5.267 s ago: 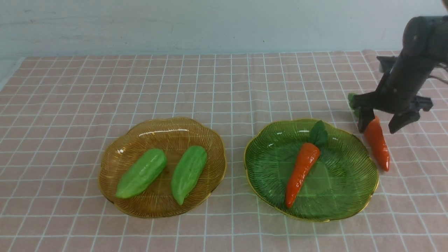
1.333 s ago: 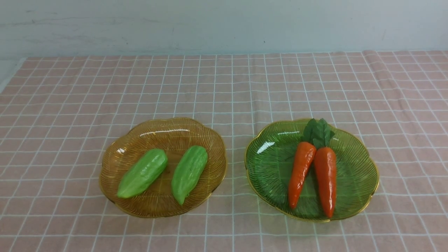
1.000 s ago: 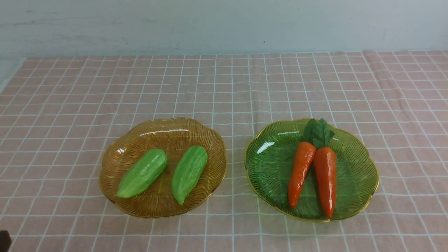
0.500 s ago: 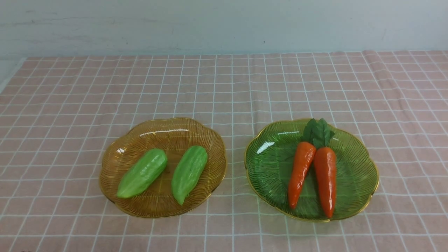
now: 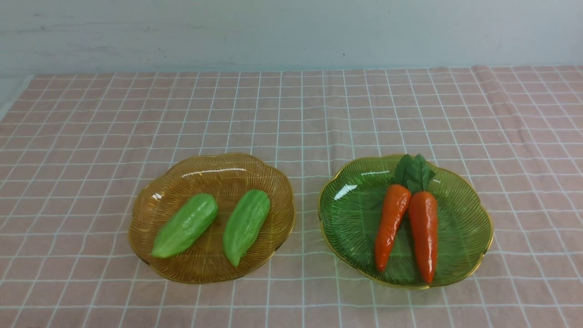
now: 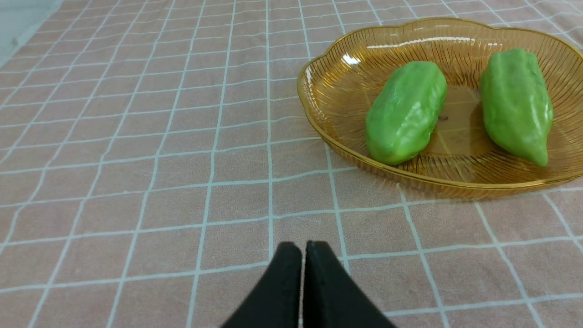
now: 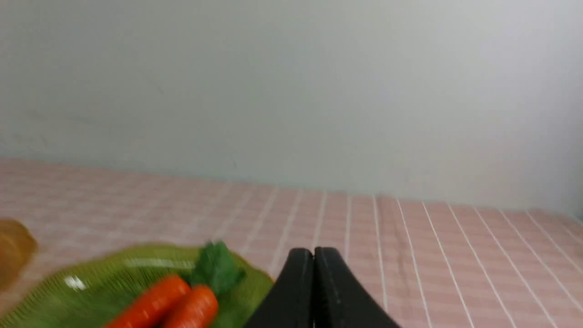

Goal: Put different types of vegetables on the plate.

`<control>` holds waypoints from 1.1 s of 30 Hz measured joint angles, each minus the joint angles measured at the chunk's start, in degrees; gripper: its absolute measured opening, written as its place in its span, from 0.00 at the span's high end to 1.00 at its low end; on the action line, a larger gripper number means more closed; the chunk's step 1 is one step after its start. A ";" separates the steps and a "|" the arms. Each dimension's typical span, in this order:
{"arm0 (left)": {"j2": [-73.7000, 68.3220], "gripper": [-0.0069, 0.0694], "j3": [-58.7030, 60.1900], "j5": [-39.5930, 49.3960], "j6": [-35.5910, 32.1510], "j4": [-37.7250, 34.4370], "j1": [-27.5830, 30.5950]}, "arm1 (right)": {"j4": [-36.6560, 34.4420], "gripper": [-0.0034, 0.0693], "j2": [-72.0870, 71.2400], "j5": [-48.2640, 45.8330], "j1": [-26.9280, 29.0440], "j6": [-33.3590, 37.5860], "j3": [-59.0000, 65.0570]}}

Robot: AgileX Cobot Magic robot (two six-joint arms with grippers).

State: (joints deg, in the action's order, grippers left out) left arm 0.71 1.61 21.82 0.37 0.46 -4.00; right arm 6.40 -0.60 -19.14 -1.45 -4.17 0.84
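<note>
Two light-green gourds [image 5: 184, 226] [image 5: 246, 225] lie side by side in the amber plate [image 5: 155, 255] at the left. Two orange carrots [image 5: 391, 222] [image 5: 424, 232] with leafy tops lie side by side in the green plate [image 5: 346, 228] at the right. Neither gripper shows in the front view. In the left wrist view my left gripper [image 6: 303, 248] is shut and empty over the cloth, short of the amber plate [image 6: 319, 91] and its gourds [image 6: 405, 111] [image 6: 517, 102]. In the right wrist view my right gripper [image 7: 314, 253] is shut and empty, with the carrots [image 7: 152, 305] [image 7: 193, 310] off to one side.
A pink checked cloth [image 5: 291, 114] covers the table. A pale wall [image 5: 291, 32] stands behind the table's far edge. The cloth has a fold near the far right corner [image 5: 489, 86].
Since 5.3 s ago the right arm has left the front view, and the second carrot now lies in the green plate beside the first. Nothing on the table has moved in the last second.
</note>
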 joint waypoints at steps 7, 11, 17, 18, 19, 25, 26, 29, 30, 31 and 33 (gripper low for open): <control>0.00 0.91 0.00 0.00 0.00 0.00 0.00 | -1.20 0.97 0.00 -3.33 2.74 -0.01 0.64; 0.00 0.91 0.00 0.00 0.00 0.00 0.00 | -1.25 0.97 0.00 -3.33 2.74 -0.01 0.64; 0.00 0.91 0.00 0.00 0.00 0.00 0.00 | -1.25 0.97 0.00 -3.33 2.74 -0.01 0.64; 0.00 0.91 0.00 0.00 0.00 0.00 0.00 | -1.25 0.97 0.00 -3.33 2.74 -0.01 0.64; 0.00 0.91 0.00 0.00 0.00 0.00 0.00 | -1.25 0.97 0.00 -3.33 2.74 -0.01 0.64; 0.00 0.91 0.00 0.00 0.00 0.00 0.00 | -1.25 0.97 0.00 -3.33 2.74 -0.01 0.64; 0.00 0.91 0.00 0.00 0.00 0.00 0.00 | -1.25 0.97 0.00 -3.33 2.74 -0.01 0.64; 0.00 0.91 0.00 0.00 0.00 0.00 0.00 | -1.25 0.97 0.00 -3.33 2.74 -0.01 0.64; 0.00 0.91 0.00 0.00 0.00 0.00 0.00 | -1.25 0.97 0.00 -3.33 2.74 -0.01 0.64; 0.00 0.91 0.00 0.00 0.00 0.00 0.00 | -1.25 0.97 0.00 -3.33 2.74 -0.01 0.64; 0.00 0.91 0.00 0.00 0.00 0.00 0.00 | -1.25 0.97 0.00 -3.33 2.74 -0.01 0.64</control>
State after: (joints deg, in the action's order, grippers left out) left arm 0.71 1.61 21.82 0.37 0.46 -4.00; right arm 5.15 -0.60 -22.47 1.29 -4.18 1.48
